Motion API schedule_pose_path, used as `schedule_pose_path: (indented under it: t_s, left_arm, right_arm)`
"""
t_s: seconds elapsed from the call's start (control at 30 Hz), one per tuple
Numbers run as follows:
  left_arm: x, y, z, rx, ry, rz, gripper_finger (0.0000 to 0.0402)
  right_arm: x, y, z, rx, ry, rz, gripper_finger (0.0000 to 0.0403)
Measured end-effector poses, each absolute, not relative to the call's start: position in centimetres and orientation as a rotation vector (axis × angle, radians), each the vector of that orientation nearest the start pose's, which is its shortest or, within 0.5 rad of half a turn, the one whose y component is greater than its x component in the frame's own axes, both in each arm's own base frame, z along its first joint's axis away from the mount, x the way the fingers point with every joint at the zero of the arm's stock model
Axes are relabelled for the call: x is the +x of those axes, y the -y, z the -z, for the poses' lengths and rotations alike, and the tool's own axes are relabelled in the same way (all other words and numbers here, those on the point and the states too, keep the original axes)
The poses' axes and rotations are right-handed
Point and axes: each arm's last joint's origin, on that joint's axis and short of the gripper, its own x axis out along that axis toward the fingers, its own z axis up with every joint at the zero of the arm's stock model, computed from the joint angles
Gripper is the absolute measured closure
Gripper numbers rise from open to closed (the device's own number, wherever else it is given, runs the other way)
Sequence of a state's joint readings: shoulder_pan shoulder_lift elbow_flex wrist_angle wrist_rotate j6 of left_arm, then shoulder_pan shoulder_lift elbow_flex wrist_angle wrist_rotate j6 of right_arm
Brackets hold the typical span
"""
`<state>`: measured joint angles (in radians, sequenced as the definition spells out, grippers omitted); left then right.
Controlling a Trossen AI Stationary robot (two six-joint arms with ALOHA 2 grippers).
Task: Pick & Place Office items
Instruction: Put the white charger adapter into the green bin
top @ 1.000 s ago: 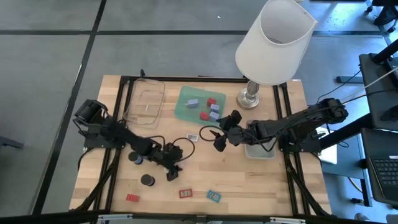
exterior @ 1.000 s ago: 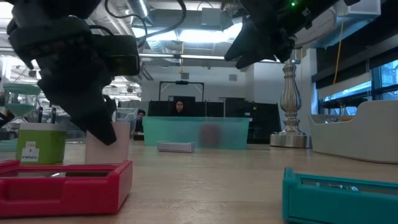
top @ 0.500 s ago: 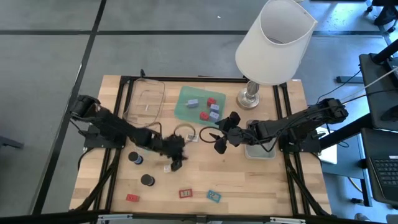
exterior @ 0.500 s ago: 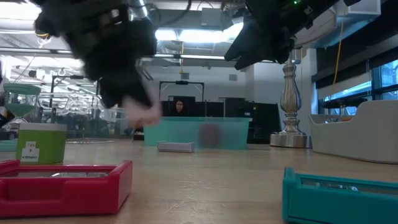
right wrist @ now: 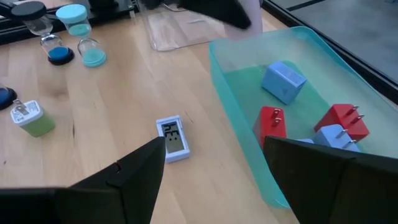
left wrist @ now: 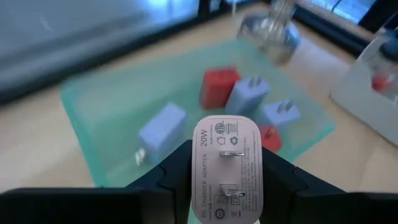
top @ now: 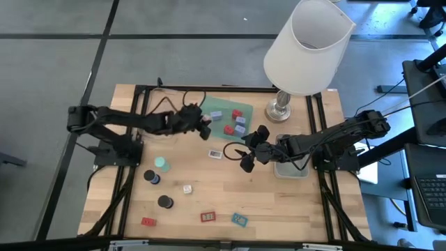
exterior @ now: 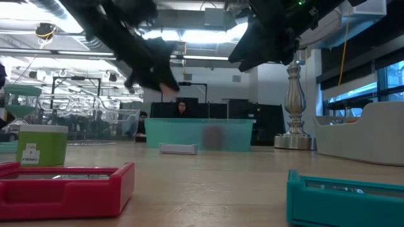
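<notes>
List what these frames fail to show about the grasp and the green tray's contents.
- Left gripper, high view: the white charger block it clamps is only a small pale shape there.
- Translucent green tray, low view: frosted wall blurs its contents.
- Right gripper, right wrist view: fingertips cut off by the frame edge.

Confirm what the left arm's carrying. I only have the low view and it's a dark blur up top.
Observer: The left wrist view shows the left gripper shut on a white charger block, prongs facing the camera.
Operator: Where over the table?
Observer: The high view puts it at the left edge of the green tray, which holds red blocks and lavender blocks.
Operator: Right arm?
Observer: The right gripper hangs mid-table, fingers open, near a small white rectangle.
</notes>
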<state>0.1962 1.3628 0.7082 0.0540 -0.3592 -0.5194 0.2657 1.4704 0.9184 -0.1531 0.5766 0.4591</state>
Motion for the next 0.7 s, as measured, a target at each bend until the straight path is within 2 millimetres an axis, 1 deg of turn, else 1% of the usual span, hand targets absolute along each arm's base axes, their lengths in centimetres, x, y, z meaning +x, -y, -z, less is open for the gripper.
schedule_pose_path:
  t_s: [0.07, 0.13, 0.23, 0.33, 0.43, 0.7]
  left_arm:
    - [26.7, -7.7, -19.8, -0.489, -0.486, -0.677, 0.0278]
    - [26.7, -8.7, -19.2, -0.500, -0.505, -0.697, 0.0278]
    - [26.7, -9.8, -18.0, -0.514, -0.557, -0.705, 0.0278]
    - [26.9, -10.1, -17.0, -0.549, -0.606, -0.657, 0.0278]
    - [27.1, -10.1, -16.2, -0.552, -0.639, -0.650, 0.0278]
    - [27.1, -10.1, -16.0, -0.555, -0.651, -0.645, 0.0278]
  right_arm:
    - [29.7, -6.4, -22.9, 0.147, -0.562, 0.437, 0.0127]
    - [29.7, -6.4, -22.9, 0.144, -0.564, 0.438, 0.0127]
    - [29.7, -6.4, -22.8, 0.139, -0.568, 0.443, 0.0127]
    - [29.6, -6.4, -22.8, 0.134, -0.574, 0.444, 0.0127]
    - [29.6, -6.4, -22.8, 0.121, -0.578, 0.444, 0.0127]
    - [29.6, -6.4, -22.8, 0.120, -0.579, 0.443, 0.0127]
